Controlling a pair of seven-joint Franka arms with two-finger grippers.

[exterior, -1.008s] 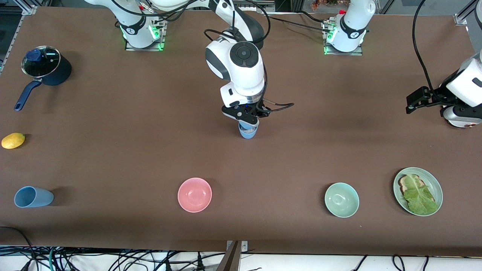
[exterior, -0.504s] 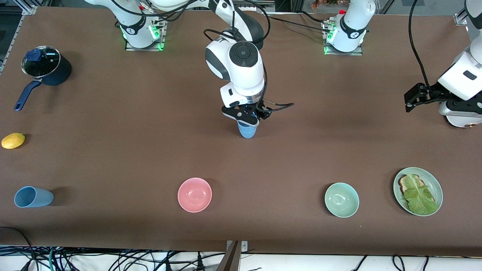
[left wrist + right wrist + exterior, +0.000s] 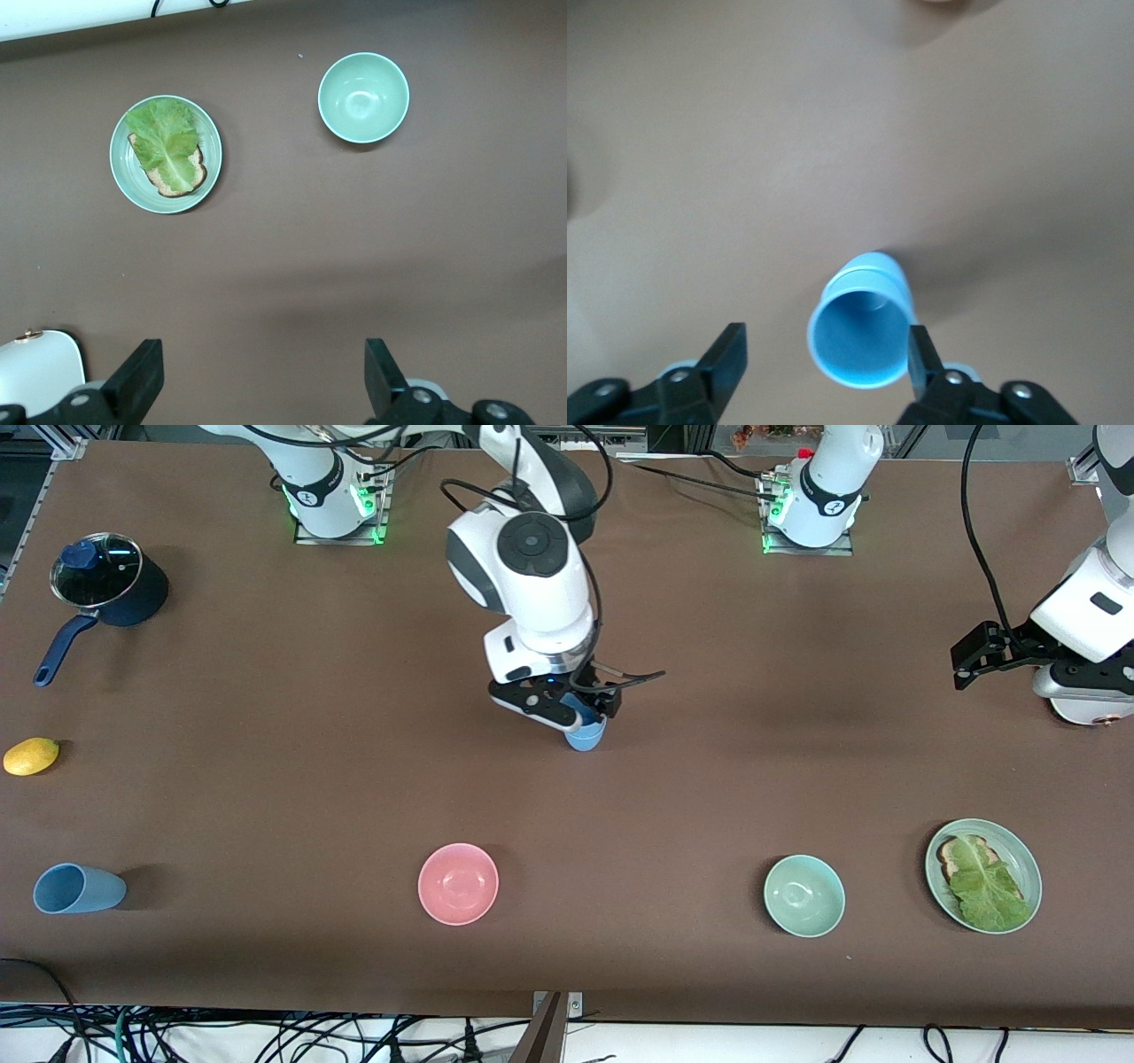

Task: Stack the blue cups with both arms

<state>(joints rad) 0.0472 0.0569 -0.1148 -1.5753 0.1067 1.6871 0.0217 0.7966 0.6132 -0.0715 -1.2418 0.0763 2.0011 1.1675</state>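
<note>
Front view: the right gripper (image 3: pixel 576 710) hangs over the middle of the table, directly above a stack of blue cups (image 3: pixel 585 735) that stands upright on the brown table (image 3: pixel 266 797). Another blue cup (image 3: pixel 78 888) lies on its side at the right arm's end of the table, near the front edge and nearer to the camera than the lemon (image 3: pixel 31 755) and the lidded saucepan (image 3: pixel 108 592). The left gripper (image 3: pixel 973 657) waits in the air at the left arm's end, holding nothing. A pink bowl (image 3: pixel 458 883), a mint bowl (image 3: pixel 803 895) and a plate of toast and lettuce (image 3: pixel 983 875) sit along the front.

Left wrist view: the left gripper's (image 3: pixel 264 376) fingers are spread wide and empty, over bare table, with the mint bowl (image 3: pixel 363 97) and the plate (image 3: pixel 166 153) well apart from them.

Right wrist view: the right gripper's (image 3: pixel 827 350) fingers (image 3: pixel 920 350) stand apart on either side of the stack (image 3: pixel 861 336), clear of its rim; a second rim shows just below the top one, so 2 cups look nested.

Judgement: 1 nesting is done and released. The cup lying on its side is still to be fetched, righted and added
</note>
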